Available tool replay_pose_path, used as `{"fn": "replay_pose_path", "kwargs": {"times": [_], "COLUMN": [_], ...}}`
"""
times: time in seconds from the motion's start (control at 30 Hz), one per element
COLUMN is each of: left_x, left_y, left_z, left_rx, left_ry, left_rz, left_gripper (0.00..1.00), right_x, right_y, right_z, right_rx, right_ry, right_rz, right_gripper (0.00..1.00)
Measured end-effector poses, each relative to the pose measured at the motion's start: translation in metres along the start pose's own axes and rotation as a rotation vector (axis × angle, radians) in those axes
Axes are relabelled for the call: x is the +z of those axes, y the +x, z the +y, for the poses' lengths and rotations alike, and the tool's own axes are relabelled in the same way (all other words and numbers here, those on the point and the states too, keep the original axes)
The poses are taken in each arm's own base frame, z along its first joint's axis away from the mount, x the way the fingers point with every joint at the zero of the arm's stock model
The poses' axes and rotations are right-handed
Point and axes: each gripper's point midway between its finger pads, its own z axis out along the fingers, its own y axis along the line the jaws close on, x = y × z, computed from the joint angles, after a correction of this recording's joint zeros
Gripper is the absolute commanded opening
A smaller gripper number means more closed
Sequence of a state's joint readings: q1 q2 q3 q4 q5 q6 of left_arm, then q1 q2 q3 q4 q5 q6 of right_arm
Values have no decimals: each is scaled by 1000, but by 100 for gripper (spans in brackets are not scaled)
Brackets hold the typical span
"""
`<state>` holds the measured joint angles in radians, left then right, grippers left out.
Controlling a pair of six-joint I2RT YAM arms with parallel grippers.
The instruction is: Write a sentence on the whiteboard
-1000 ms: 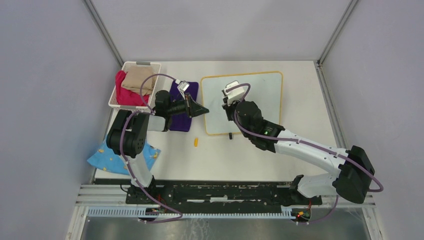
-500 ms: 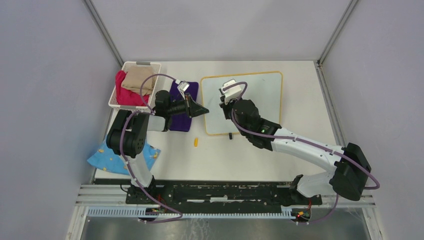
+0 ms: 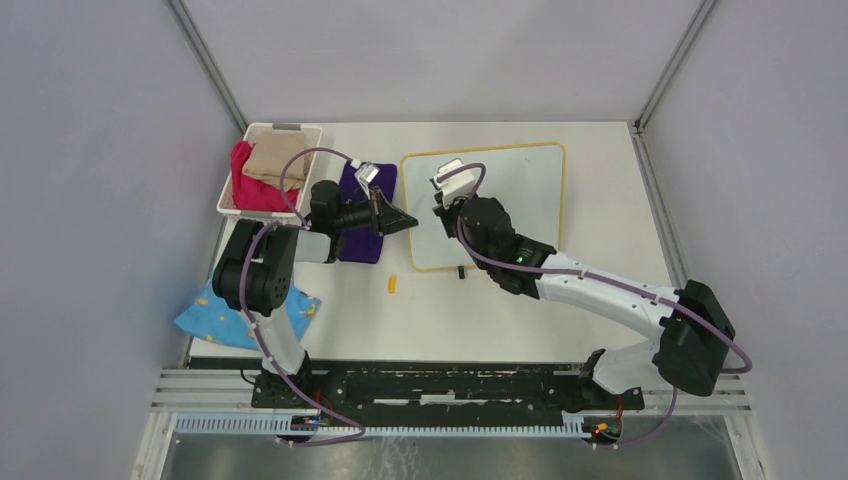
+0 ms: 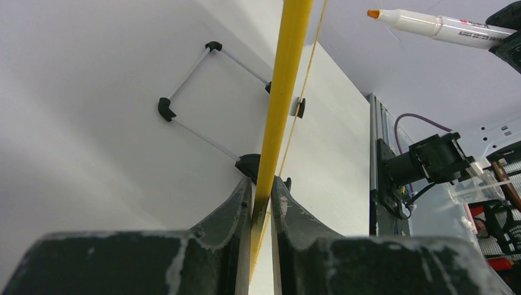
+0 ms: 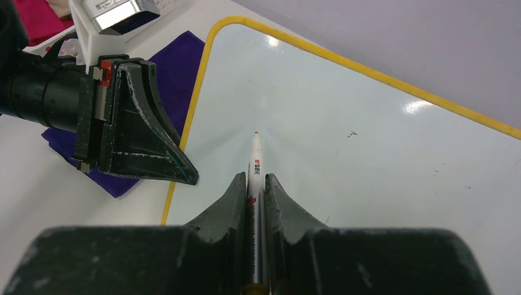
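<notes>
Just beside the left edge of the whiteboard [image 3: 530, 185], a rectangular white board with a thin yellow-orange frame, lies a dark purple cloth [image 3: 362, 243]. Over the cloth the left gripper [image 4: 261, 184] reaches in sideways, its fingers clenched on that left frame edge to steady the board. Above the board's upper-left part, the right gripper [image 5: 257, 179] grasps a slim white marker with an orange tip [image 5: 254, 161]. The marker's long axis runs straight out from the fingers toward the board's far edge, and the tip seems to be held off the surface. No sentence shows on the board. The right arm is the nearer one for writing, and I judge the tip must come down onto the board first.
</notes>
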<state>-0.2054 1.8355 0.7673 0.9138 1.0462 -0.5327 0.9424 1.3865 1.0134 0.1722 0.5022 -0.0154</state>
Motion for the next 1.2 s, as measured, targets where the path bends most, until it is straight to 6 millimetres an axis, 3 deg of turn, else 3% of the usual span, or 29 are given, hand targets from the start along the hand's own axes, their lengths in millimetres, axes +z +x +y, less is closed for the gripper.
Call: {"fn": "replay_pose_path", "kwargs": {"times": [0.73,1.2], "left_x": [0,-1], "left_y": [1,1], "left_z": [0,0], "left_rx": [26,31], "left_ry": [-3,-8], "left_rz": [6,8], "left_gripper": [2,2], "right_x": [15,26], "right_y": [-20,-10], "right_z": [1,-7], "right_rx": [13,50], "right_ry": [32,39], "right_rz": [-34,-8], "right_gripper": [0,0]}}
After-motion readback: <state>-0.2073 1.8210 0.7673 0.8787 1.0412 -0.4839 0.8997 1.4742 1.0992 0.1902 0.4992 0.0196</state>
